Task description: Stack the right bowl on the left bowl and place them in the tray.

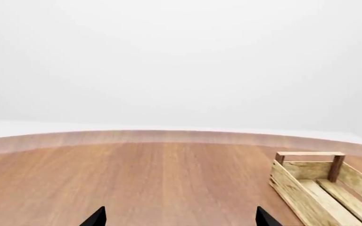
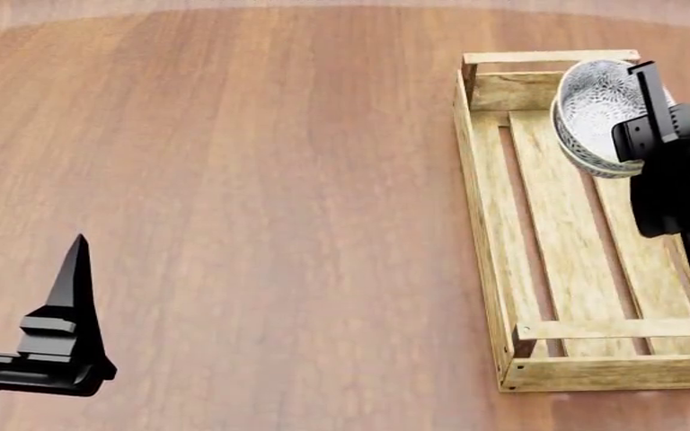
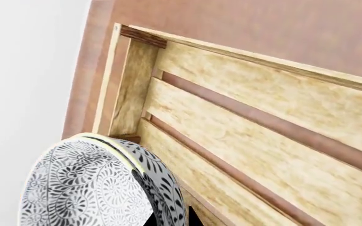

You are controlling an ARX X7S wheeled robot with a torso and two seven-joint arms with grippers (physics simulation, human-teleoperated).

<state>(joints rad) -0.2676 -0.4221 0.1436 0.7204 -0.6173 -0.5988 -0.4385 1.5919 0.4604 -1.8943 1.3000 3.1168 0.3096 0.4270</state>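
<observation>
Patterned bowls (image 2: 597, 117), nested, tilted, clamped in right pincer (image 2: 650, 126) over tray (image 2: 489, 224); level them, lower onto slats, then release. Left pincer (image 1: 179, 217) apart, idle.

In the head view the right gripper (image 2: 663, 108) covers the 3 o'clock side of the stacked bowls (image 2: 595, 112), so its jaw closure there cannot be made out. The tray (image 2: 484, 224) loses its right side to the frame edge and the arm. The left gripper (image 2: 64, 332) is cut at 7 o'clock. In the left wrist view only two finger tips (image 1: 96, 217) show at 6 o'clock, and the tray runs off at 4 o'clock.
</observation>
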